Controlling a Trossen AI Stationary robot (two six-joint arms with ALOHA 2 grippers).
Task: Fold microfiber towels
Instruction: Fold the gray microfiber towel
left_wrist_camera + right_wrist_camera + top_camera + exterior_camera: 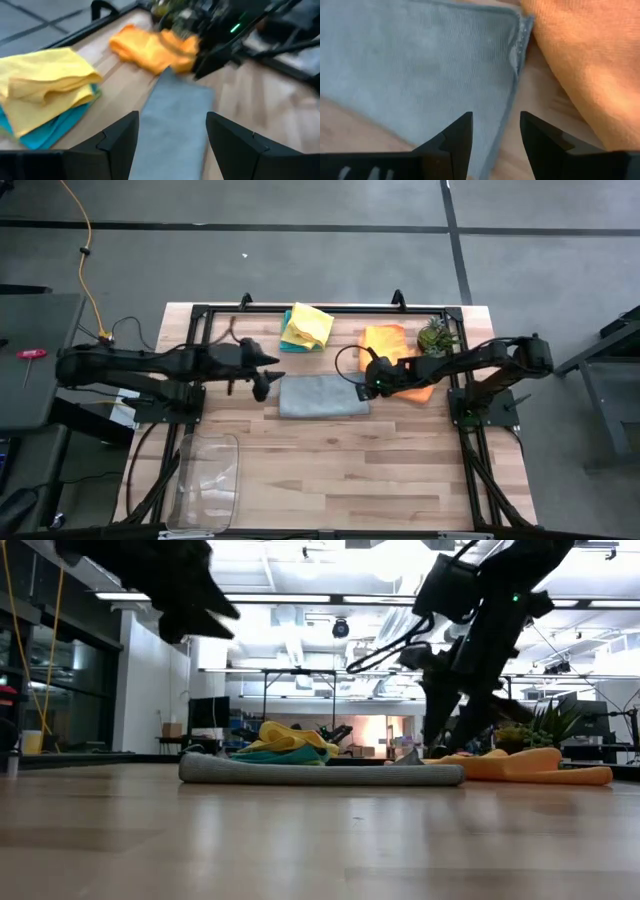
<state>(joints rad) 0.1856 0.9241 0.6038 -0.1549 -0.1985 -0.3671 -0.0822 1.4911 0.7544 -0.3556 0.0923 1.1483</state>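
Four towels show from above: your grey towel (322, 396) lies folded flat at the centre of the high view, the yellow towel (310, 323) sits on the teal towel (291, 341) above it, and the orange towel (392, 350) lies to the right, beside the plant (437, 337). Your left gripper (262, 383) stands at the grey towel's left edge, jaws apart and empty. Your right gripper (492, 131) hangs over its right edge, jaws parted with nothing between them, which only its wrist view shows. At lower left of the wooden table (380, 470) rests a clear tray (208, 480). Level with the table, you see ceiling lights and shelving behind.
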